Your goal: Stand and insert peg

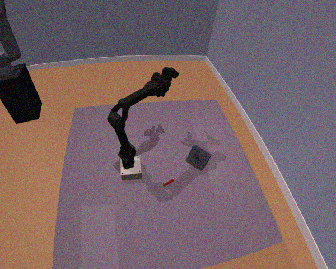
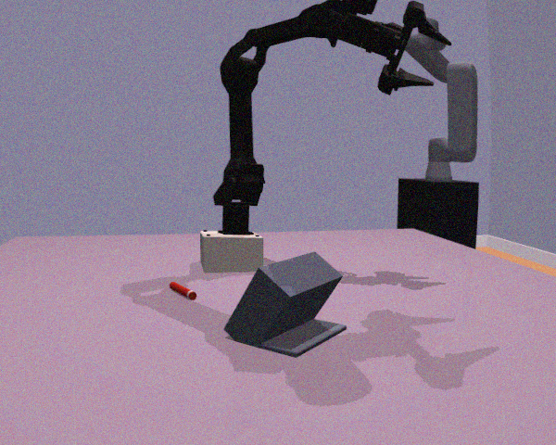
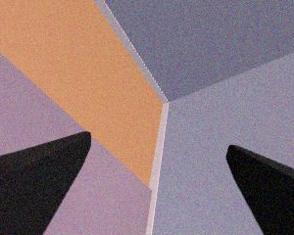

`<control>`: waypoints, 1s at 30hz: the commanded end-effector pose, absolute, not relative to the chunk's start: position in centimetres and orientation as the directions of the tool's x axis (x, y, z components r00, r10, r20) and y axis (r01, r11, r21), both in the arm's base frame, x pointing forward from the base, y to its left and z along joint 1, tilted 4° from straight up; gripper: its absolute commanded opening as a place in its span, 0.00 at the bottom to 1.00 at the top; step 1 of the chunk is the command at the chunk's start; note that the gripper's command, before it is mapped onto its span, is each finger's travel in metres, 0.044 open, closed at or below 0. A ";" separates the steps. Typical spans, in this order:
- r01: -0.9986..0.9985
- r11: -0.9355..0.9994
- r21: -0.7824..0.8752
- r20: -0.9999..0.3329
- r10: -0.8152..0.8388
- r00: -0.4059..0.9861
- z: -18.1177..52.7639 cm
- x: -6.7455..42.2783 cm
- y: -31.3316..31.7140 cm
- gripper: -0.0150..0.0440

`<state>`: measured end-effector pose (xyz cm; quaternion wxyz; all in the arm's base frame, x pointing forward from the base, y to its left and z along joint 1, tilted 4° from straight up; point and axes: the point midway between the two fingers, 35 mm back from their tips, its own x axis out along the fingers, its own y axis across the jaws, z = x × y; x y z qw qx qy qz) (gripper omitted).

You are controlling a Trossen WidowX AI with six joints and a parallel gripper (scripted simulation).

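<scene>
Matt black arm (image 2: 240,120) and gripper (image 2: 414,50) — plastic-looking, dull, smooth red peg (image 2: 183,290) (faint sheen), matt slate-grey sloped panel (image 2: 287,297), flat matt mauve table (image 2: 101,383) — no visible grain.

My peg (image 1: 168,181) is a short red cylinder lying flat on the purple table top (image 1: 191,226), with a thin white band near one end; in the exterior view (image 2: 183,290) that banded end is the one closer to the camera. It rests well apart from my base, off to one side of the sloped panel (image 1: 198,157) and not touching it. The panel is a dark grey wedge-shaped block standing on a thin flat foot plate (image 2: 304,337), its face tilted upward. From above I can make out one small dark hole (image 1: 197,158) near the middle of that face. The hole has nothing in it.
</scene>
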<state>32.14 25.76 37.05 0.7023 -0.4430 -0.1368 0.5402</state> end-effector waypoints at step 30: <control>-0.771 0.561 -0.301 -0.796 0.297 0.527 16.8 39.8 2.2 1.00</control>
